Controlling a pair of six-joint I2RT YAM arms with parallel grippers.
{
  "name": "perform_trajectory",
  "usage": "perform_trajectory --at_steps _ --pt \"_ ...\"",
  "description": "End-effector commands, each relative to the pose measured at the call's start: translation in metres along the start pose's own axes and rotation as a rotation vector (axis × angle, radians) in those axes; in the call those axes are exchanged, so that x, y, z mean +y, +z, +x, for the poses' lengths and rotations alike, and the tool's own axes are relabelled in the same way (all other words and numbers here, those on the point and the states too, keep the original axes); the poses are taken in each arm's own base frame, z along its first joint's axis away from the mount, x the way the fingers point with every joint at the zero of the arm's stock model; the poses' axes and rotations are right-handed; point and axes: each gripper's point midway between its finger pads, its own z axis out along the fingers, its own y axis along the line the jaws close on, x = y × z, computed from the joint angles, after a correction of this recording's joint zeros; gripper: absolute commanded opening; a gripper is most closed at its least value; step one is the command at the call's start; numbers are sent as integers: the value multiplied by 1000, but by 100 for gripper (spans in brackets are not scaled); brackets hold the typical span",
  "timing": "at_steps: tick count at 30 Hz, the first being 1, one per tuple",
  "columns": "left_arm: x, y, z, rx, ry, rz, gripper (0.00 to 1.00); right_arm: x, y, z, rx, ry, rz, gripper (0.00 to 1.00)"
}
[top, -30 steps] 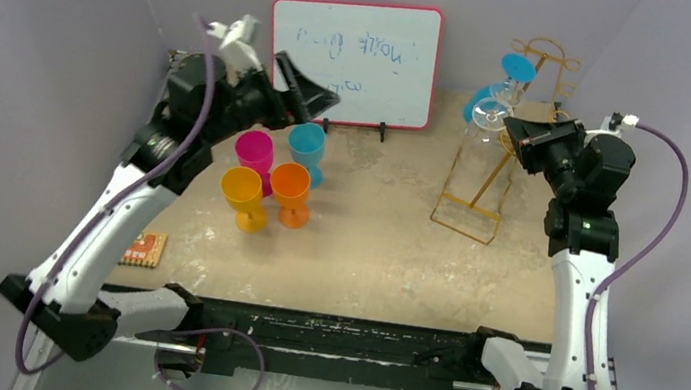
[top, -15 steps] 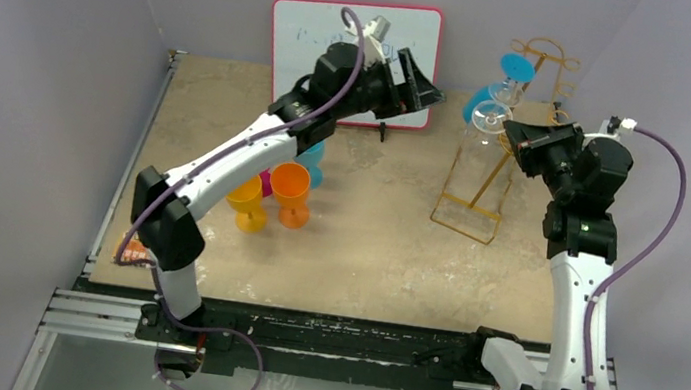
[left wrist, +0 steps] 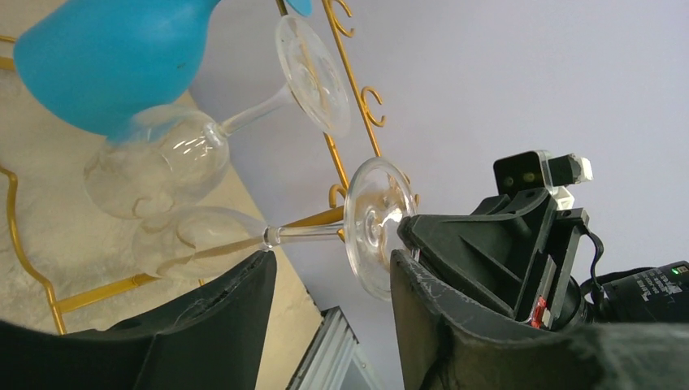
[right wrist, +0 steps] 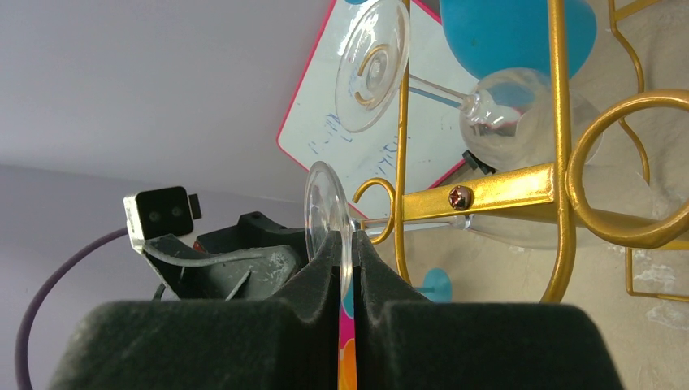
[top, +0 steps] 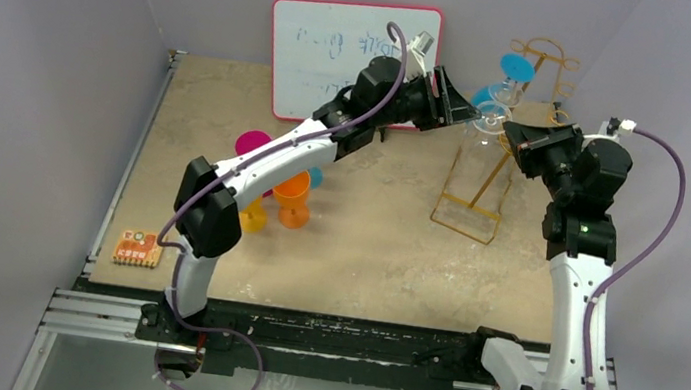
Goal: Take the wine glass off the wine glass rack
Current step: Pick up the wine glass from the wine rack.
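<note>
The gold wine glass rack (top: pixel 477 187) stands at the back right, tilted. A clear wine glass (top: pixel 490 119) hangs from one of its hooks. In the left wrist view its stem (left wrist: pixel 302 233) runs sideways from bowl (left wrist: pixel 191 244) to foot (left wrist: pixel 372 227). My left gripper (top: pixel 461 105) reaches in from the left. It is open (left wrist: pixel 331 262), a finger on each side of the foot and just below it, apart from the glass. My right gripper (top: pixel 518 135) is shut (right wrist: pixel 345 253) on the rim of the foot (right wrist: pixel 327 213), next to the rack's gold bar (right wrist: pixel 504 191).
A second clear glass (left wrist: pixel 158 162) and a blue glass (left wrist: pixel 106 57) hang higher on the rack. The red-framed whiteboard (top: pixel 340 53) stands behind the left arm. Pink (top: pixel 251 142) and orange (top: pixel 293 194) cups sit mid-left, and a small orange card (top: pixel 138 248) lies near the front left.
The left arm has swung from beside the coloured cups across to the rack, and its jaws have narrowed around the glass's foot. The right gripper has stayed put.
</note>
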Motion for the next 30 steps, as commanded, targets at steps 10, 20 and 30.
perform_trajectory --at_steps 10,20,30 --pt "-52 8 -10 0 7 192 35 15 -1 5 39 -40 -77 0" --pt "-63 14 -2 37 -13 258 9 15 1 6 47 -47 -78 0" --pt "-77 12 -14 -4 -17 275 1 26 0 6 64 -83 -113 3"
